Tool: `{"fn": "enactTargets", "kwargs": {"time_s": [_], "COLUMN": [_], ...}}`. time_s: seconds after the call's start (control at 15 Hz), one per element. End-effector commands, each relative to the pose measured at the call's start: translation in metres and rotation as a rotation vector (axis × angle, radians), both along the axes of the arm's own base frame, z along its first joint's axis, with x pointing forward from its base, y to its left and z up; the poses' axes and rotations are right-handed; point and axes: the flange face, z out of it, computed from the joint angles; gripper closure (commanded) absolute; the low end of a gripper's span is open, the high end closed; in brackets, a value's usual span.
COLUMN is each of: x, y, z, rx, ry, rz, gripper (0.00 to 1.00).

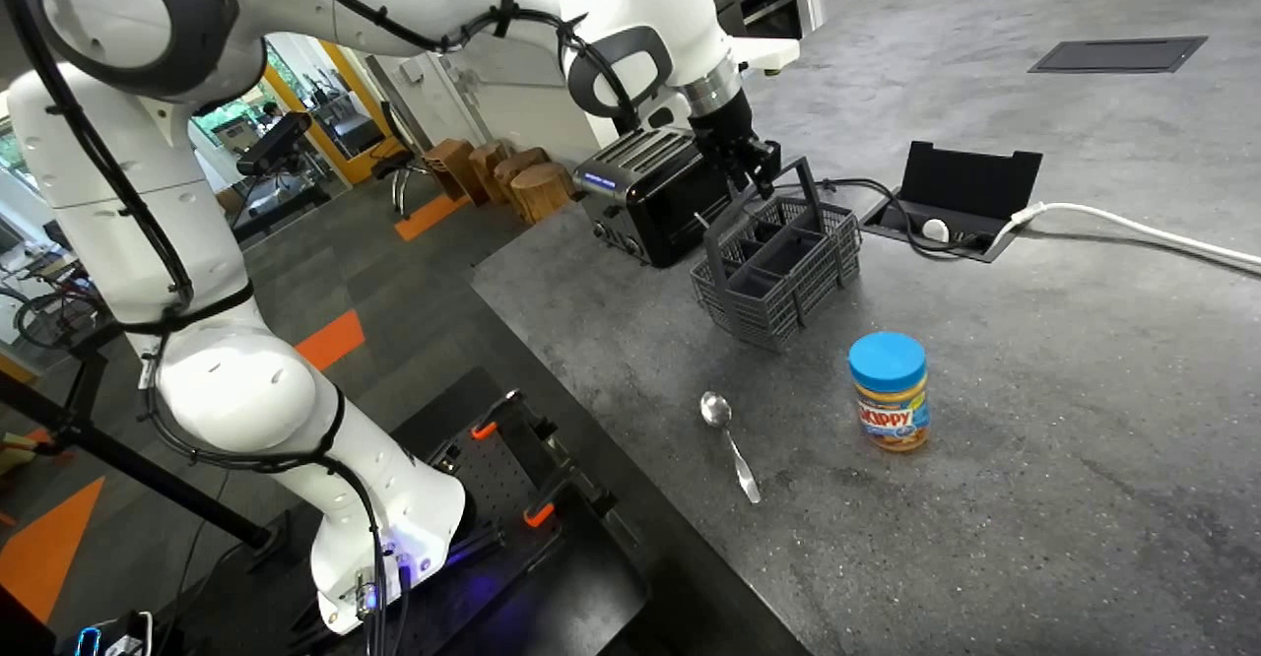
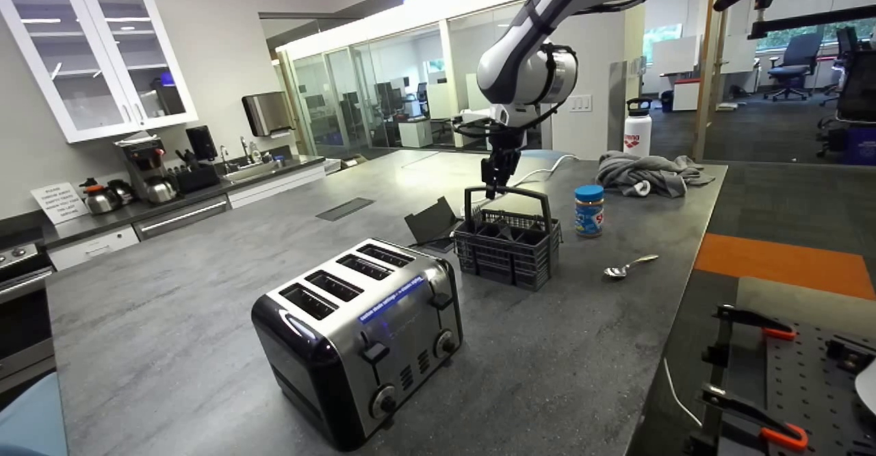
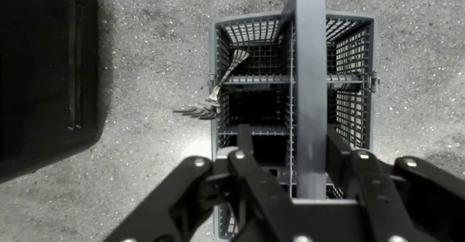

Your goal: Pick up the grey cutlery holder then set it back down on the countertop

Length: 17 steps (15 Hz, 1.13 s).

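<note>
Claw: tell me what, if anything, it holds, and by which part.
Nothing is held: the open claw straddles the handle of the holder, with a clear gap left of the handle in the wrist view.

The grey cutlery holder (image 2: pixel 505 259) looks like matt plastic, the countertop (image 1: pixel 1044 420) like smooth, speckled stone. In an exterior view, the near toaster (image 2: pixel 359 336) pairs satin metal with glossy black ends, and the grey cloth (image 2: pixel 647 173), far right, looks matt. The spoon (image 1: pixel 735 450) is shiny metal, the blue lid (image 1: pixel 888 360) smooth plastic.
</note>
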Motion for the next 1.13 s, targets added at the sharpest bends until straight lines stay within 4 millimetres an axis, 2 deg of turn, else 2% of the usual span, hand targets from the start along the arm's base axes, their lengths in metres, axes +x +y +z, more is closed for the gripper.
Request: {"fn": "enactTargets", "kwargs": {"time_s": [0.0,0.13,0.2,0.47,0.67,0.87,1.07], "x": [-0.012,-0.021,-0.024,-0.041,-0.046,-0.048,-0.049], "y": [0.011,0.011,0.010,0.004,-0.003,-0.004,0.003], "z": [0.032,0.045,0.053,0.086,0.102,0.112,0.111], "rx": [0.018,0.009,0.000,-0.031,-0.053,-0.072,-0.077], "ry": [0.011,0.033,0.040,0.056,0.056,0.047,0.035], "rz": [0.036,0.060,0.068,0.119,0.137,0.149,0.160], "gripper": [0.19,0.04,0.01,0.00,0.00,0.00,0.00]}}
